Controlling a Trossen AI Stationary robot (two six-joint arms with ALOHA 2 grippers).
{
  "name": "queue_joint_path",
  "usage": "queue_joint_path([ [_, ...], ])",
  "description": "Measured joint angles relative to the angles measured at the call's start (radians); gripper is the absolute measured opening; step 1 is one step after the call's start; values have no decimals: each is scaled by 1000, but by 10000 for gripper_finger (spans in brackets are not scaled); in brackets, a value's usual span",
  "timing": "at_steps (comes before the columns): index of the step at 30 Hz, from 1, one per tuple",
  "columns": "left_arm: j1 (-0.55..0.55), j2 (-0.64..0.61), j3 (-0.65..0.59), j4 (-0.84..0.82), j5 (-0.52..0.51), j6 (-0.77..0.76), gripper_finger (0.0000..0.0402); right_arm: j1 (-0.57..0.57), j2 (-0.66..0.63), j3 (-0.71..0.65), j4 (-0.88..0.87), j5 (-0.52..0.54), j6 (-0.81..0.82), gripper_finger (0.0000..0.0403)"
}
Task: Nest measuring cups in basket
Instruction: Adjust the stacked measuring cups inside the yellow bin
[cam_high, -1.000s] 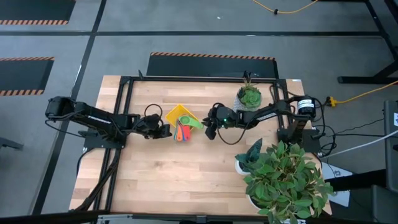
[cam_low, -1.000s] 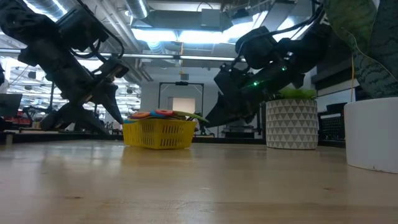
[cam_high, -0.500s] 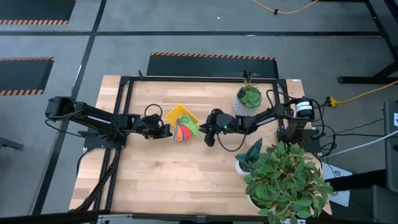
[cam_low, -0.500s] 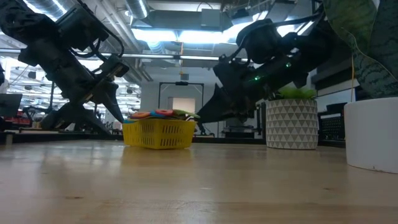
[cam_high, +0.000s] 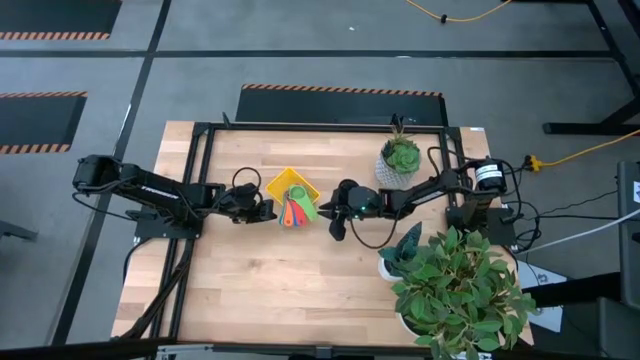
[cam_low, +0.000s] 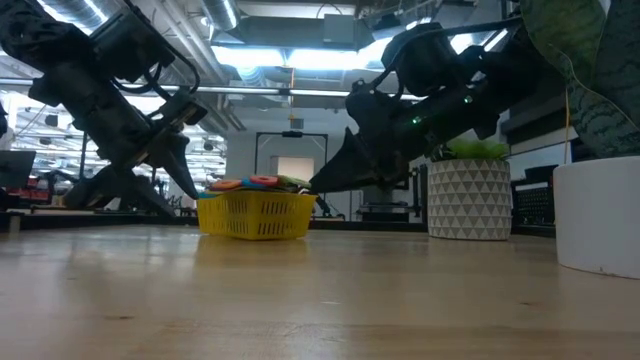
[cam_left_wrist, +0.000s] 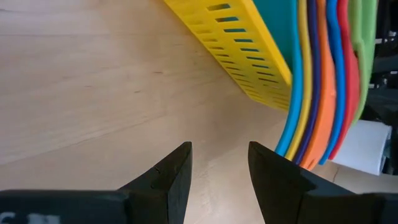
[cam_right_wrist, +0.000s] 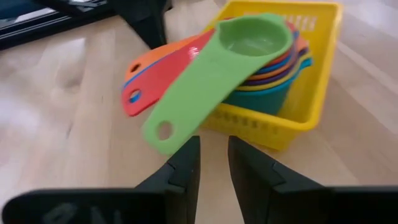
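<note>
The yellow basket (cam_high: 283, 182) stands mid-table with the measuring cups (cam_right_wrist: 273, 65) nested inside it. Their flat handles (cam_left_wrist: 323, 93) stick out over its rim toward the near edge. The green cup (cam_right_wrist: 252, 40) lies on top, its handle slanting across the red and orange ones. My right gripper (cam_right_wrist: 213, 155) hovers just right of the basket with a narrow gap between its fingers, and its tips are close to the green handle's end (cam_right_wrist: 163, 132). Left of the basket, my left gripper (cam_left_wrist: 219, 163) stands open over bare wood. My right gripper comes in slanting down from the table's right, one fingertip (cam_right_wrist: 186, 149) right beside the green handle's holed end (cam_right_wrist: 160, 138). I cannot tell whether it touches. Nothing sits between the fingers.
A white patterned pot (cam_high: 400, 157) with a small plant stands at the back right of the basket. A big leafy plant (cam_high: 455, 285) in a white pot (cam_low: 600, 215) fills the near right corner. A black metal frame (cam_high: 205, 140) borders the table's far and left sides.
My right gripper has swung toward the near edge and a little closer to the basket, tipping a little more level. The green cup's handle has turned from pointing right toward the near edge, over the other handles. The basket has stayed put.
</note>
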Motion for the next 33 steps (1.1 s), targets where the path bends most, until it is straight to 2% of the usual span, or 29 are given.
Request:
queue_joint_path([
  [16,1,0,0,-9,-22,0,150,-103,0,0,-3,5,-3,87],
  [20,0,0,0,-9,-14,0,150,-99,0,0,-27,-48,-26,87],
  [25,0,0,0,-9,-14,0,150,-84,14,0,-45,-20,-33,87],
  [33,0,0,0,-6,-14,0,150,-85,83,0,45,-16,-23,87],
])
